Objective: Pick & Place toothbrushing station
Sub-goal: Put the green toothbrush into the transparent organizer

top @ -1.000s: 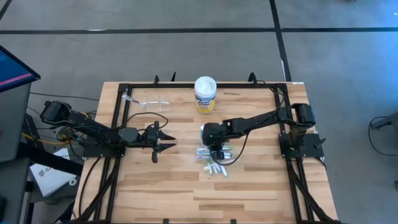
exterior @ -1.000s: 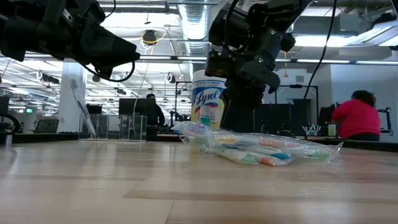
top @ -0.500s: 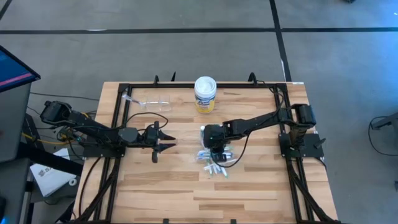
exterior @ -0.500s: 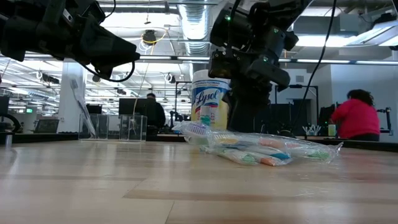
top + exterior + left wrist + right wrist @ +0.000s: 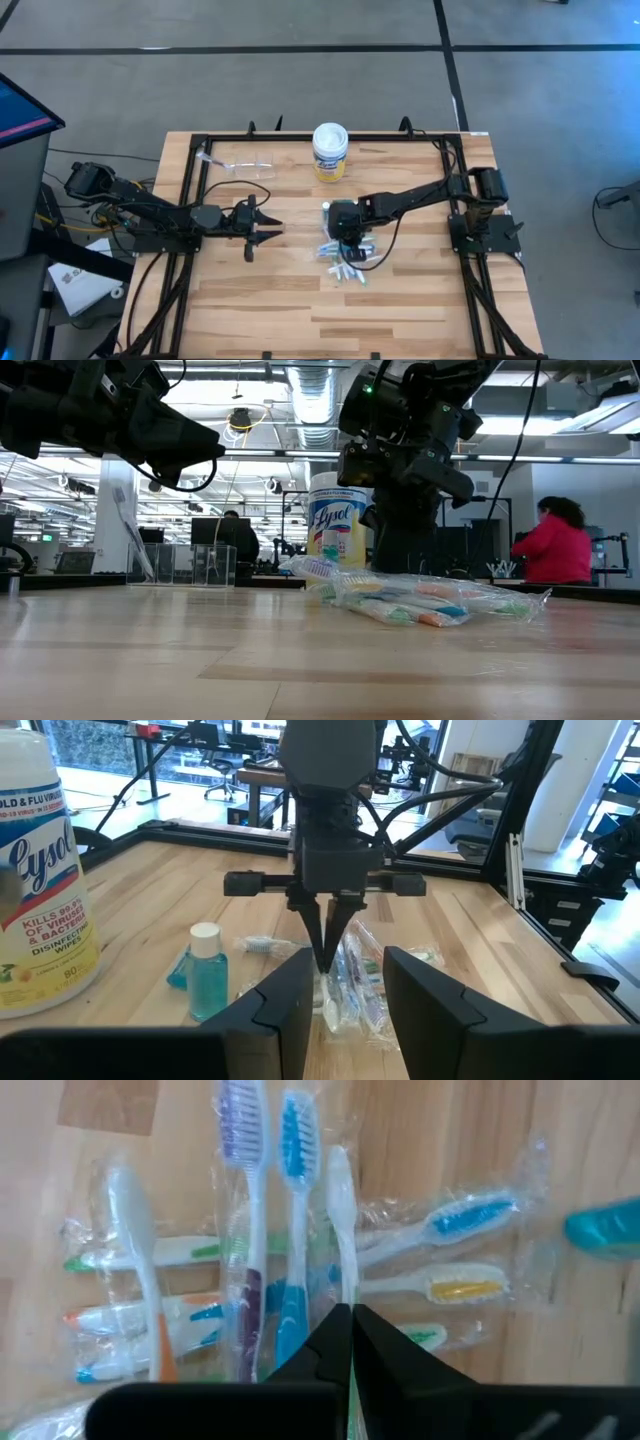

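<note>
The right gripper [image 5: 326, 960] points straight down into the pile of wrapped toothbrushes [image 5: 345, 258] just right of the frame's centre in the high view, its fingers pinched together on a white toothbrush [image 5: 341, 1210]. That brush's long axis runs up the right wrist frame, bristle head uppermost. The left gripper [image 5: 262, 228] hovers at centre left, fingers partly apart and empty. A clear box [image 5: 242, 163] lies at upper left, beside the wipes tub [image 5: 330, 152].

open-plan lab: ceiling ducts [image 5: 300, 385], workstations [image 5: 215, 535]
</note>
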